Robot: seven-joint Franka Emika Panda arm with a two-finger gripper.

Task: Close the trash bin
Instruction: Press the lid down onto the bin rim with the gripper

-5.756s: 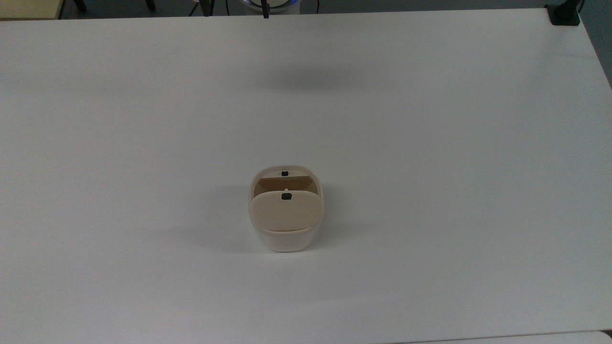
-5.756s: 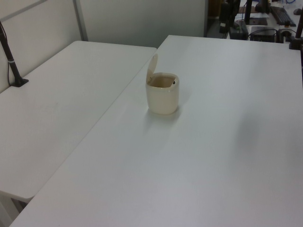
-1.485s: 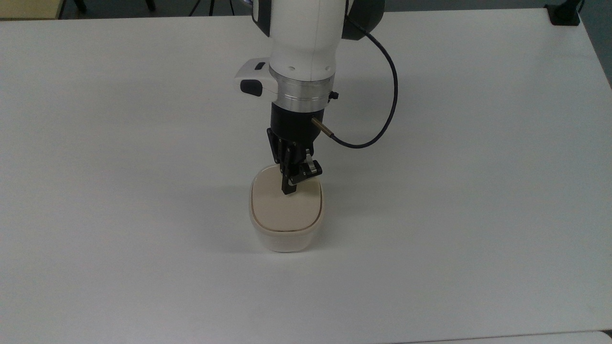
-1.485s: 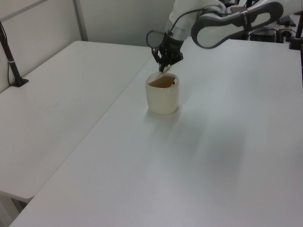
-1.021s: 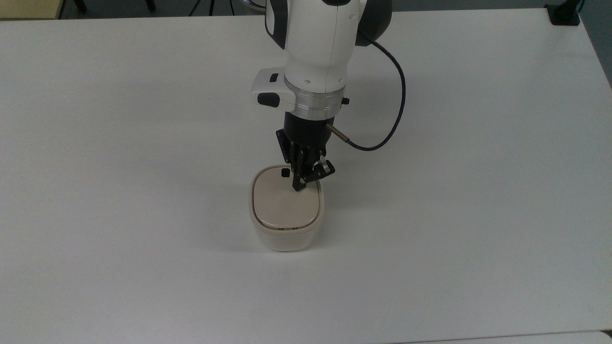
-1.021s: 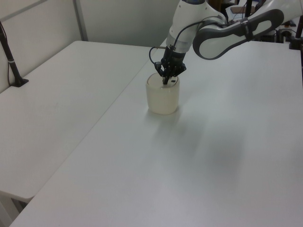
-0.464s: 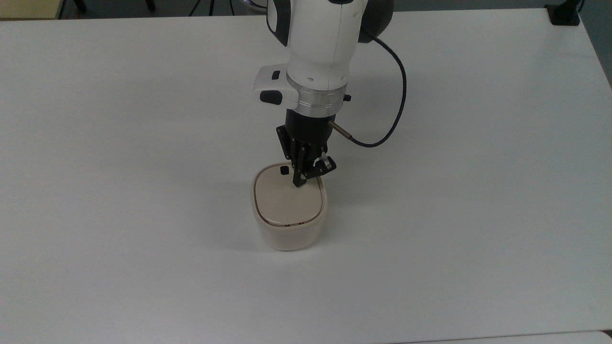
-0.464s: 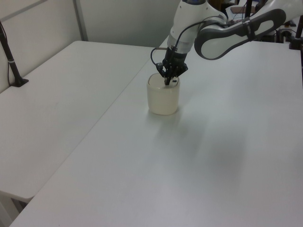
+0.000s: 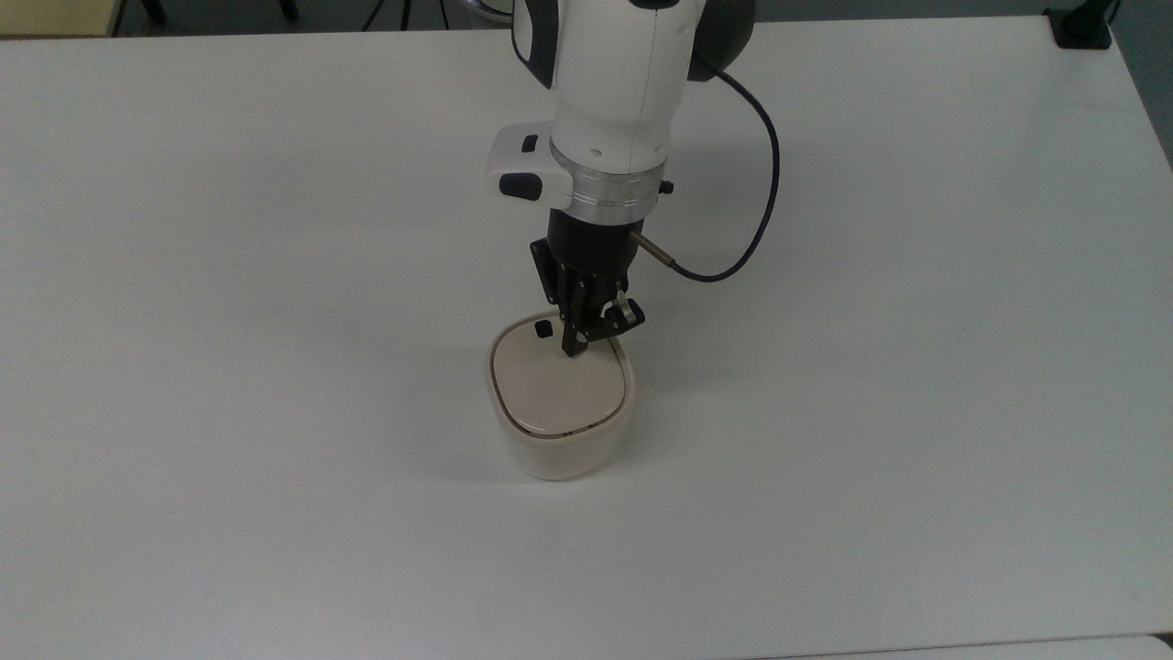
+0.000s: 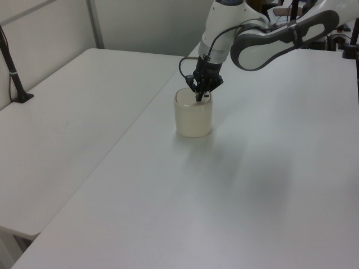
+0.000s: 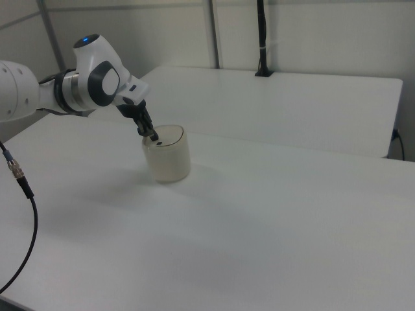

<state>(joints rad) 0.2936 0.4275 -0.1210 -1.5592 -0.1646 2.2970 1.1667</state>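
Arm [image 9: 609, 82] is reaching in from the far edge of the desk [image 9: 229, 275] in the top view, wrist pitched down, black pincer [image 9: 575, 348] pointing almost straight down at the trash bin [image 9: 561, 403]. Pincer fingers are looking pressed together, nothing between them; the tip is sitting on the back part of the beige lid [image 9: 557, 385], just beside the small black latch button [image 9: 543, 327], on the top view's right of it. Lid is lying flat in the rim, bin is reading as closed. Bin is standing upright near the desk's middle, slightly toward the near edge in the top view. In the left view the pincer [image 10: 199, 98] is coming down onto the top of the bin [image 10: 193, 115] from the left view's right, elbow link raised behind it. In the right view the arm [image 11: 97, 84] is entering from the right view's left, pincer [image 11: 151, 135] angled down onto the lid of the bin [image 11: 167, 154]. A dark cable [image 9: 751, 183] is looping off the wrist on the top view's right. No readable brand, label or text on arm or bin.
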